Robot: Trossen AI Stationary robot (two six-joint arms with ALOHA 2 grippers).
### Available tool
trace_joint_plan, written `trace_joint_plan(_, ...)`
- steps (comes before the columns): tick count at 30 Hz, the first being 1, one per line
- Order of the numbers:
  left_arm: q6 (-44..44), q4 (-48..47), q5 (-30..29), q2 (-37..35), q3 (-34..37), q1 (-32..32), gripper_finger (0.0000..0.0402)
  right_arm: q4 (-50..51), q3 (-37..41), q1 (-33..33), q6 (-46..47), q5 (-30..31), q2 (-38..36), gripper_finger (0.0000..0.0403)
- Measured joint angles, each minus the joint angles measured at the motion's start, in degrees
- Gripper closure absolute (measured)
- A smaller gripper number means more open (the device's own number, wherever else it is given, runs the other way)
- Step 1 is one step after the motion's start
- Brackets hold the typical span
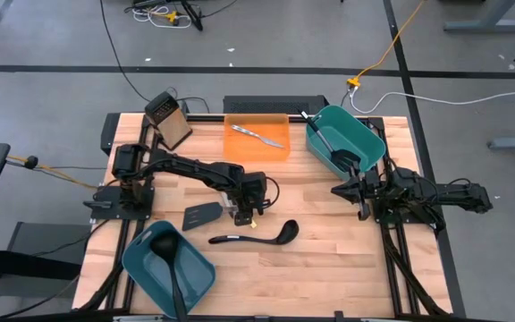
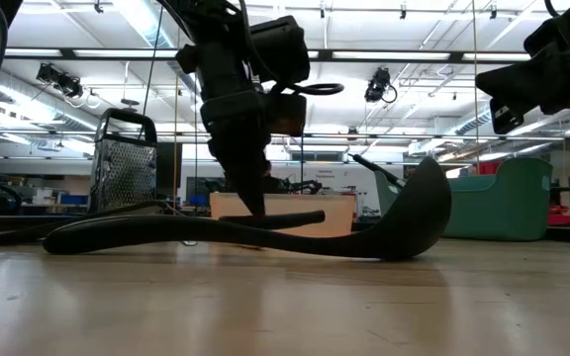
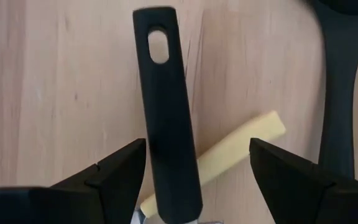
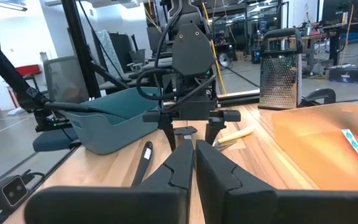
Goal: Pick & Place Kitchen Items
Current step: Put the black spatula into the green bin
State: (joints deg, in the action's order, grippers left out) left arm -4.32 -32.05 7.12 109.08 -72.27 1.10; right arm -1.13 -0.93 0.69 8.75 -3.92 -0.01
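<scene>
1. Left hand hangs spread over a black spatula handle; a ladle blocks at five o'clock.
2. Bare surface lies open toward three o'clock, short of the closed right hand.

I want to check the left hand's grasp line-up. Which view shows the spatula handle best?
The left wrist view: the spatula handle fills the frame between the open left hand, lying across a yellow handle. The high view shows only the spatula head beside the arm; the low and right wrist views barely show it.
</scene>
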Motion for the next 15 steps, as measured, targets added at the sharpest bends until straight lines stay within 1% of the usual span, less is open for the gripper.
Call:
trace_joint_plan(10,-0.79,-0.06,-0.19,0.00,0.01,0.00,0.0111,0.00,0.00,0.01,-0.19,-0.01,0.00,0.0376)
trace_joint_plan(15,-0.43,-0.31,-0.21,1.16,0.13,0.00,0.0111,-0.02,0.00,0.00,-0.19,0.01,0.00,0.0376)
